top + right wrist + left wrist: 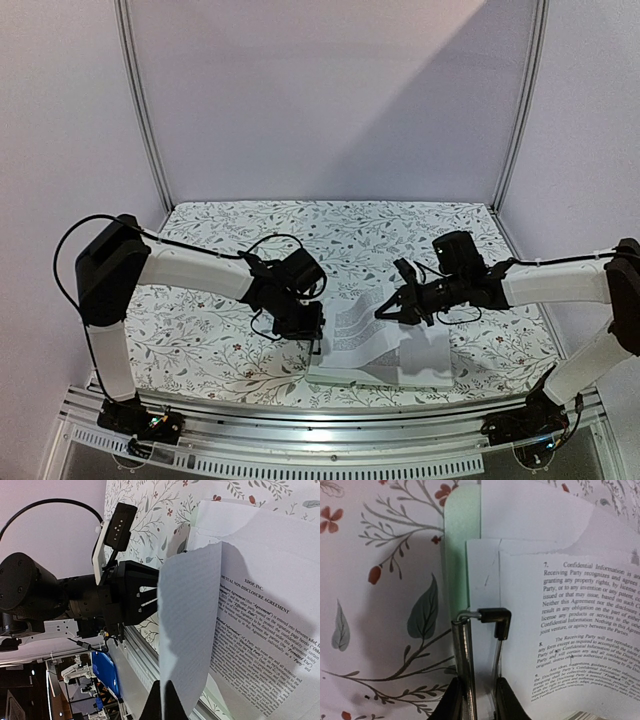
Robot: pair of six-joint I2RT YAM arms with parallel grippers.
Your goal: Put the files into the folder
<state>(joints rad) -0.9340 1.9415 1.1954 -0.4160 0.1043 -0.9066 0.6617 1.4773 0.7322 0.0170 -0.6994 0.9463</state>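
The pale green folder (335, 378) lies flat at the table's near edge, and its green board also shows in the left wrist view (461, 540). White printed files (425, 355) lie on it, text up (580, 610). My left gripper (308, 330) is at the folder's left short edge, its jaws closed (480, 702) on the dark metal clip (492, 617). My right gripper (383, 312) is shut (167, 702) on the edge of one sheet (192, 630) and holds it curled up above the other files (270, 630).
A floral tablecloth (220, 330) covers the table. An aluminium rail (330, 420) runs along the near edge just below the folder. Two frame posts (145, 110) stand at the back corners. The left arm's wrist (125, 595) is close beside the lifted sheet.
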